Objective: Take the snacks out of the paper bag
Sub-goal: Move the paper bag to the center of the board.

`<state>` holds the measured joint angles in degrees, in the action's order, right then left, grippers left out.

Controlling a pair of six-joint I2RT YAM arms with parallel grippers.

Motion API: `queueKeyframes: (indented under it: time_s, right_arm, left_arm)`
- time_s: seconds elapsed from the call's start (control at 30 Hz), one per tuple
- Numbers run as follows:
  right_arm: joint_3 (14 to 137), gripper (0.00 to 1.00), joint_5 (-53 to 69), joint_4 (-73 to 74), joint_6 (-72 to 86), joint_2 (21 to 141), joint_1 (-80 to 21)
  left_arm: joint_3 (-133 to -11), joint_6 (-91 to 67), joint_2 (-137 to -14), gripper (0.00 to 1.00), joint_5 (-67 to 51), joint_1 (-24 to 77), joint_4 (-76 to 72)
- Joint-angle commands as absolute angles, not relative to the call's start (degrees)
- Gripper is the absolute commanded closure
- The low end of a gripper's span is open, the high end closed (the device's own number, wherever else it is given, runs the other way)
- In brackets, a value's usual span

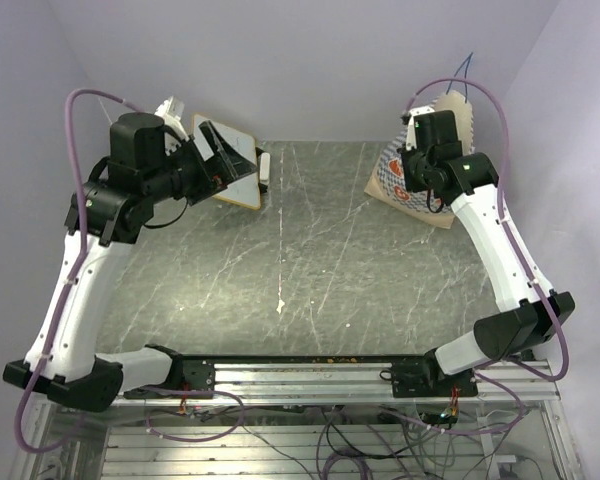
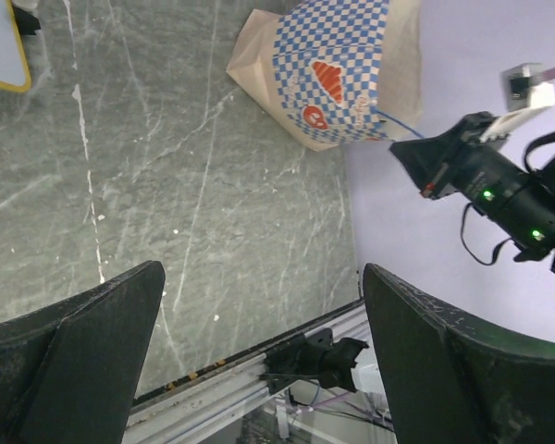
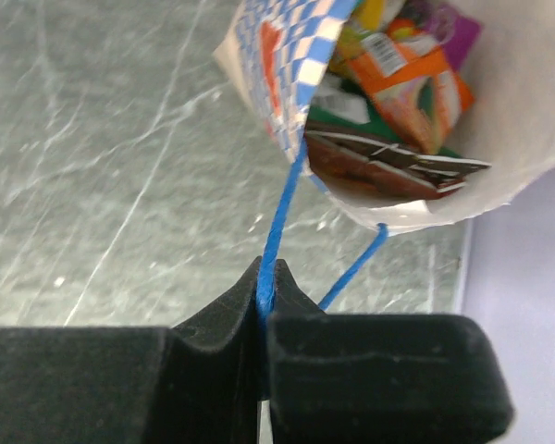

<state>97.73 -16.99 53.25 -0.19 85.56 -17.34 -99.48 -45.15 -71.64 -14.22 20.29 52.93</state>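
The paper bag (image 1: pixel 392 178) lies tipped at the far right of the table, checkered side showing; it also shows in the left wrist view (image 2: pixel 338 65). My right gripper (image 1: pixel 420 172) (image 3: pixel 268 279) is shut on the bag's thin blue cord handle (image 3: pixel 279 217). The bag's mouth (image 3: pixel 499 111) faces the right wrist camera. Inside lie several snacks: an orange-red packet (image 3: pixel 409 81), a brown packet (image 3: pixel 379 166), a green one (image 3: pixel 344 118), a magenta-purple one (image 3: pixel 453 23) and a yellow one (image 3: pixel 372 13). My left gripper (image 1: pixel 232 152) (image 2: pixel 264 274) is open and empty at the far left, well away from the bag.
A white board with a yellow rim (image 1: pixel 246 192) (image 2: pixel 0 46) leans at the far left under my left gripper. Lilac walls close the table on three sides. A metal rail (image 1: pixel 310 372) runs along the near edge.
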Motion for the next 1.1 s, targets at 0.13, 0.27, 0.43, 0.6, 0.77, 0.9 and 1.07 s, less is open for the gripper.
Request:
queueKeyframes:
  time_s: [0.13,0.27,0.43,0.6,0.77,0.9,1.07]
  right_arm:
    - [98.41,1.0,-0.57,64.05,10.94,79.92,-23.71]
    - [94.09,1.0,3.94,61.25,19.37,77.75,-33.44]
    - [94.08,1.0,3.51,55.03,29.13,81.01,-47.59]
    - [101.48,1.0,5.93,47.71,33.47,89.55,-57.14]
    - [107.17,0.8,5.84,44.73,36.04,93.67,-57.59]
    - [110.1,0.54,-0.51,50.97,33.81,92.3,-57.38]
    - [106.55,0.23,-12.08,57.94,31.29,85.21,-56.14]
  left_arm:
    - [-94.78,-49.48,-64.92,0.01,-16.97,19.78,52.77]
    - [-93.91,-50.03,-63.0,0.01,-17.33,19.78,53.5]
    - [-92.79,-50.87,-59.94,0.01,-16.84,19.78,54.69]
    - [-94.91,-50.22,-58.53,0.01,-15.84,19.78,59.22]
    - [-97.51,-49.93,-57.14,0.01,-14.38,19.78,62.02]
    - [-96.82,-50.22,-55.9,0.01,-13.99,19.78,62.32]
    - [-92.98,-52.1,-54.35,0.01,-16.02,19.78,58.0]
